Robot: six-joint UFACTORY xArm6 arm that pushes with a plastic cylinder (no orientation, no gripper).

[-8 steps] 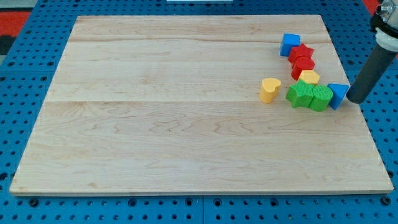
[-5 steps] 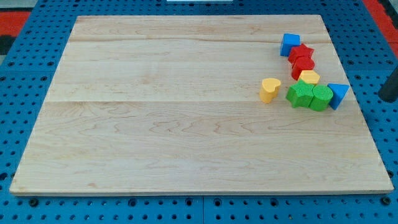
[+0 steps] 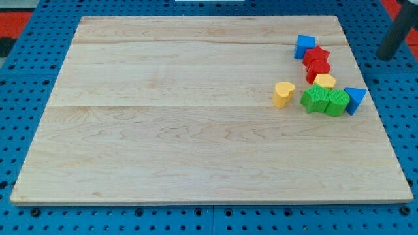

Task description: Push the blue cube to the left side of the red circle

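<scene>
The counter (image 3: 196, 143) is a pale wooden board filling most of the view, set on a blue pegboard base (image 3: 26, 72). All the blocks are bunched near the board's right edge, toward the view's top.

The dark rod comes in at the view's upper right corner, off the board and over the blue base. My tip (image 3: 386, 59) sits to the right of the cluster, roughly level with the red blocks and well apart from every block. This arm has no jaws, only the rod, so there is nothing to be apart or clamped.

Two green blocks sit side by side at the bottom of the cluster, touching: the left green block (image 3: 315, 99) and the right green block (image 3: 337, 102); their exact shapes are hard to make out. A blue triangle (image 3: 355, 99) leans against the right green block on its right.

The blue cube (image 3: 304, 46) is the topmost block, at the upper left of the chain. Just below and to its right is a red star-like block (image 3: 317, 55), touching it, and below that the red circle (image 3: 318, 69). So the blue cube lies above and slightly left of the red circle, with the other red block between them.

A yellow block (image 3: 324, 81) is wedged between the red circle and the green pair. A yellow heart (image 3: 283, 94) stands alone just left of the green blocks.
</scene>
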